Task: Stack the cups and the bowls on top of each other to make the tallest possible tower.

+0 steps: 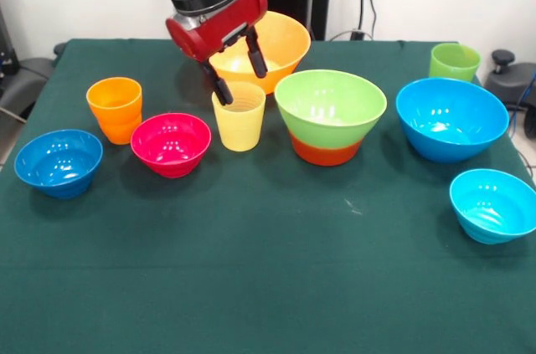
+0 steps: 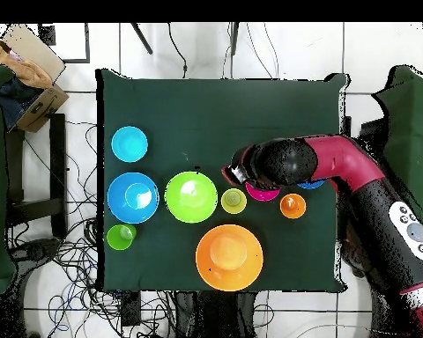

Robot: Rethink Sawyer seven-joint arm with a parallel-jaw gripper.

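Standing upright, pale yellow cup [image 1: 239, 116] looks matte.

A dark green cloth [image 1: 251, 287] covers the table; cables [image 2: 48, 255] lie on the floor.

In the front view, my gripper [image 1: 237, 69] sits hemmed in: pale yellow cup [image 1: 239, 116] below, big yellow-orange bowl [image 1: 266, 44] behind, magenta bowl [image 1: 171, 144] left, light green bowl [image 1: 330, 108] right. The near table [image 1: 268, 287] lies open.

No readable text, label, brand, number or sign shows on anything in either the front view or the overhead view
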